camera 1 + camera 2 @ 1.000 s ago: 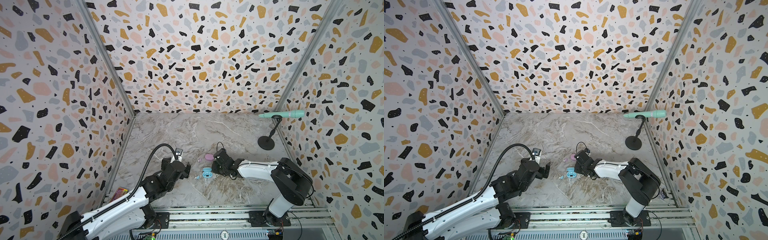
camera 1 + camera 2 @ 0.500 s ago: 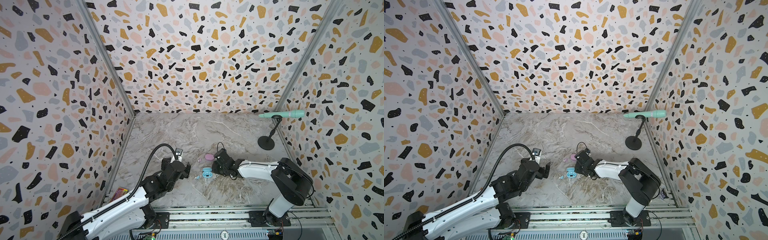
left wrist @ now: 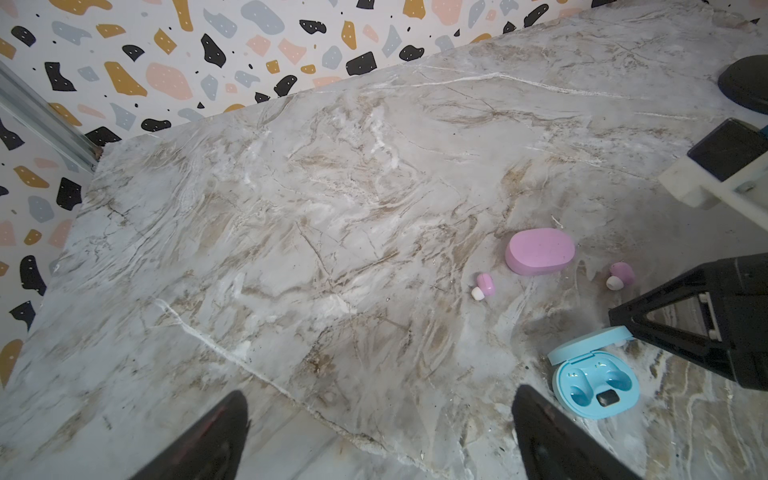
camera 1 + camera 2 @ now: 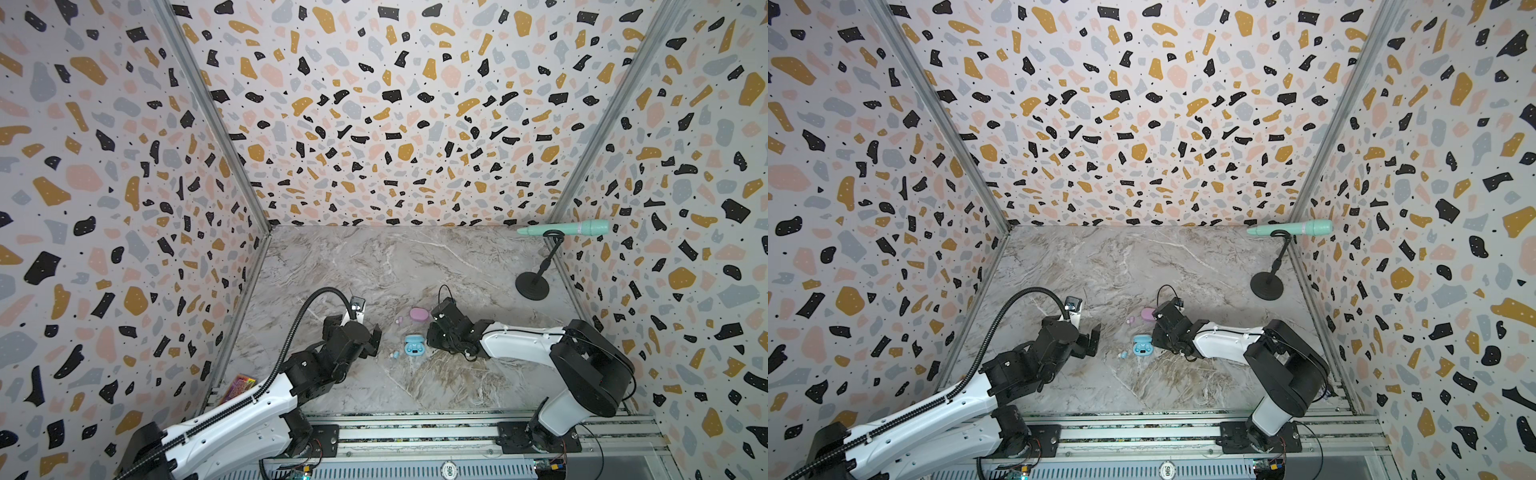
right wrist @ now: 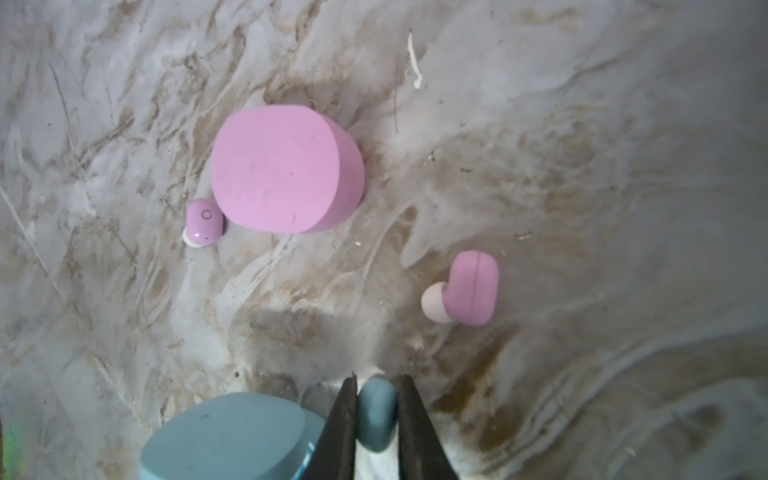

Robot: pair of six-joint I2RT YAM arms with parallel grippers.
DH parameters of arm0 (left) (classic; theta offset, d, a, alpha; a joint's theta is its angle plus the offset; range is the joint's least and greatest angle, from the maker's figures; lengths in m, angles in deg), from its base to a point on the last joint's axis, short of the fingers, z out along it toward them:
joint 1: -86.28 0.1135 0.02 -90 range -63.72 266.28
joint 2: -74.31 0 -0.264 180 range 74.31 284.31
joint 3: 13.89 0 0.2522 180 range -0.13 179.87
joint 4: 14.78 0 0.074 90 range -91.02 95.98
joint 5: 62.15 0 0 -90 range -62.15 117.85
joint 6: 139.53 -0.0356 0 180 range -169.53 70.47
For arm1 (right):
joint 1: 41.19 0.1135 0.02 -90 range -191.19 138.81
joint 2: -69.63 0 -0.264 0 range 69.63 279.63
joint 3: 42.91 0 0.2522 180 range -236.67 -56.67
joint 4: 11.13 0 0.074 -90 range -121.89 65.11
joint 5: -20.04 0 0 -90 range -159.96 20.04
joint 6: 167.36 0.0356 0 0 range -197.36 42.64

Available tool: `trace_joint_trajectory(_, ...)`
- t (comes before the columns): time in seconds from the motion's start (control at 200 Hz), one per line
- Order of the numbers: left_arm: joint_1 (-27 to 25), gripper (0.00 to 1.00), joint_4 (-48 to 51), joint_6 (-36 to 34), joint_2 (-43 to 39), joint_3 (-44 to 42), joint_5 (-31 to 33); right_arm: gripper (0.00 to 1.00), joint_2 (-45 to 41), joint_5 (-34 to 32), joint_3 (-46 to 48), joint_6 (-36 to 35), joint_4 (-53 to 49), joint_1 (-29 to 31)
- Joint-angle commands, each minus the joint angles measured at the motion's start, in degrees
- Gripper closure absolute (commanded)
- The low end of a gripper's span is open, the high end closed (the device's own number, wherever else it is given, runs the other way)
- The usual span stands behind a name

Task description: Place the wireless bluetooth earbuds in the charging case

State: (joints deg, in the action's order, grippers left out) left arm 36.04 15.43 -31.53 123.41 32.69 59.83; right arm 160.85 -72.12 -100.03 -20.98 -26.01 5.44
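The light blue charging case (image 3: 594, 382) (image 4: 414, 345) lies open on the marble floor, both wells empty; in both top views it sits between my arms. My right gripper (image 5: 376, 380) is shut on a light blue earbud (image 5: 376, 415), low beside the case lid (image 5: 232, 436). Another blue earbud (image 4: 395, 354) lies just left of the case. A shut pink case (image 5: 286, 166) rests farther back, with two pink earbuds (image 5: 203, 222) (image 5: 469, 291) near it. My left gripper (image 3: 382, 436) hovers open and empty, left of the blue case.
A mint microphone (image 4: 563, 227) on a black round-based stand (image 4: 533, 284) is at the back right. A colourful flat item (image 4: 239, 386) lies by the left wall's front corner. Terrazzo walls close in three sides; a metal rail (image 4: 415, 432) runs along the front.
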Motion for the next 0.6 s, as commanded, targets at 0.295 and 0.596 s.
trace_joint_trajectory(0.295, 0.25, 0.00, -0.70, -0.54, 0.03, 0.73, -0.26, 0.82, -5.08, -3.44, 1.07, -2.74, -3.82, 0.43)
trace_joint_trajectory(0.596, 0.31, 0.00, -0.67, -0.54, -0.10, 0.71, -0.35, 0.82, -6.49, -11.37, -0.88, -4.03, -9.70, 5.31)
